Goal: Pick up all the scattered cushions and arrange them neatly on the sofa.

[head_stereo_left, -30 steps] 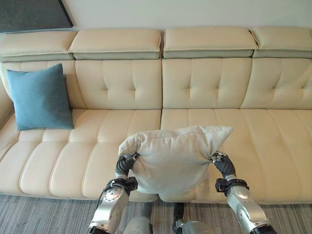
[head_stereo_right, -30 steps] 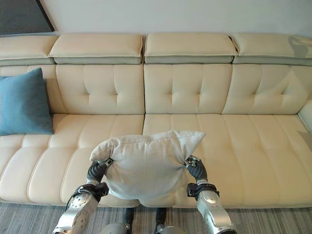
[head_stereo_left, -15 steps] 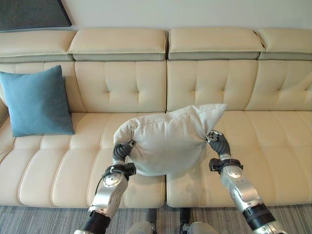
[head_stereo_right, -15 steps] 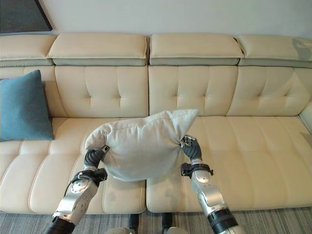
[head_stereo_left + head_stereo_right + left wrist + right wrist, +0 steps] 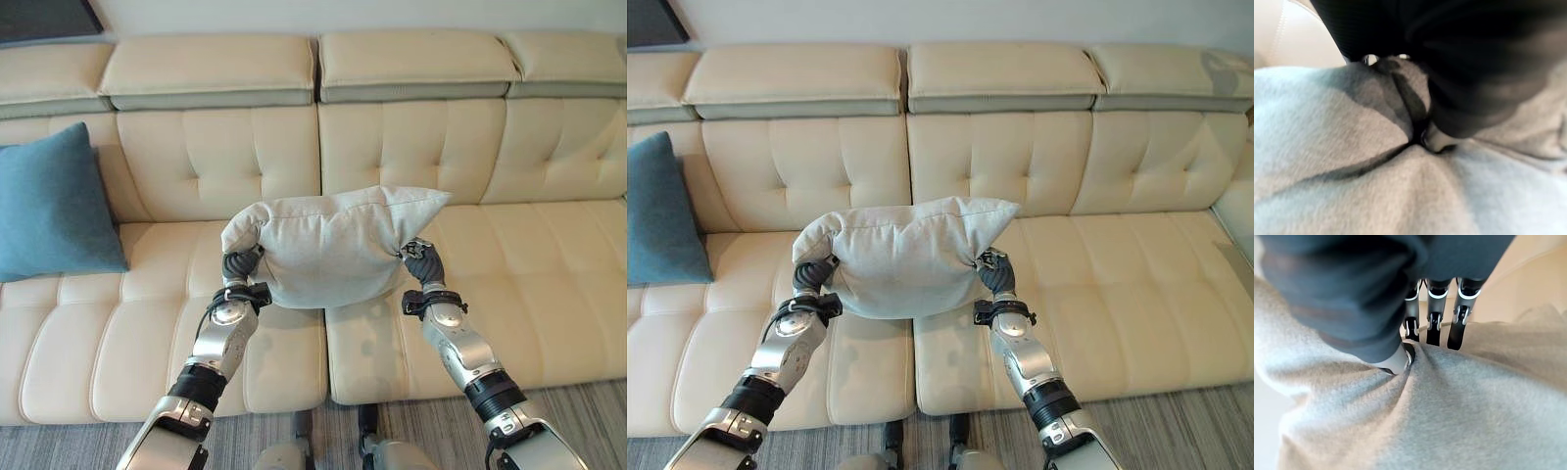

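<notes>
A light grey cushion (image 5: 328, 245) hangs over the middle of the cream sofa (image 5: 460, 166), held between both hands above the seat. My left hand (image 5: 238, 266) pinches its left edge, and the fabric (image 5: 1376, 166) bunches under the thumb in the left wrist view. At the right edge my right hand (image 5: 422, 264) is shut on the cloth, with fingers (image 5: 1432, 318) curled over the grey fabric (image 5: 1449, 406). A blue cushion (image 5: 54, 206) leans upright against the backrest at the sofa's left end.
The sofa's seat (image 5: 529, 284) stretches free to the right of the grey cushion. Grey striped carpet (image 5: 588, 411) runs along the sofa's front. A dark panel (image 5: 44, 18) hangs on the wall at the upper left.
Both hands have carried the grey cushion up and forward, from the sofa's front edge to over the seat near the backrest. The camera has moved closer to the sofa.
</notes>
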